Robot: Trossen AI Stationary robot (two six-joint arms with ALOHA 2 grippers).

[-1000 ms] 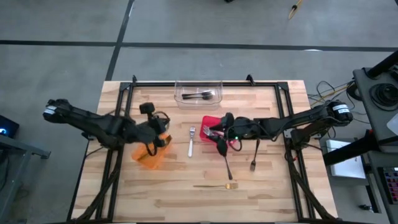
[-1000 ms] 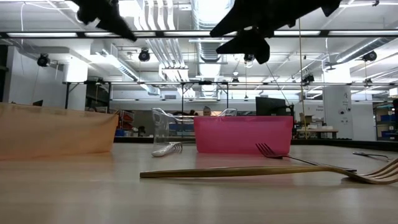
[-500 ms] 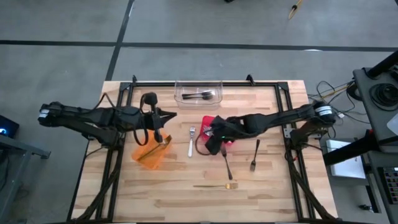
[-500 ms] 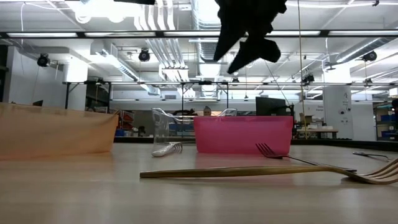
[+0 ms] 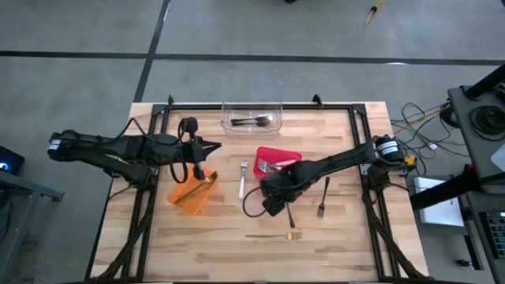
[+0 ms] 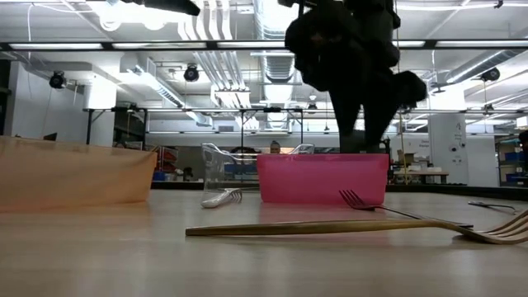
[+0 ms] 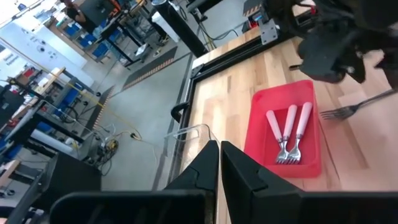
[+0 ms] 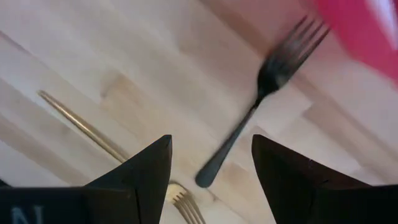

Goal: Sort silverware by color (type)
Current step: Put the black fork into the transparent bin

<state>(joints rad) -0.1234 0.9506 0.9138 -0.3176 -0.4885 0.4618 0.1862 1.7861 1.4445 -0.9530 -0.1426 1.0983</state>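
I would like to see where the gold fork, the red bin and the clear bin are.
gold fork (image 5: pixel 274 235): high view, middle of its handle.
red bin (image 6: pixel 322 177): low view, its front wall.
clear bin (image 5: pixel 227 115): high view, its left rim.

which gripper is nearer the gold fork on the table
Right. The right gripper hovers near the gold fork; the left gripper is over by the orange bin.
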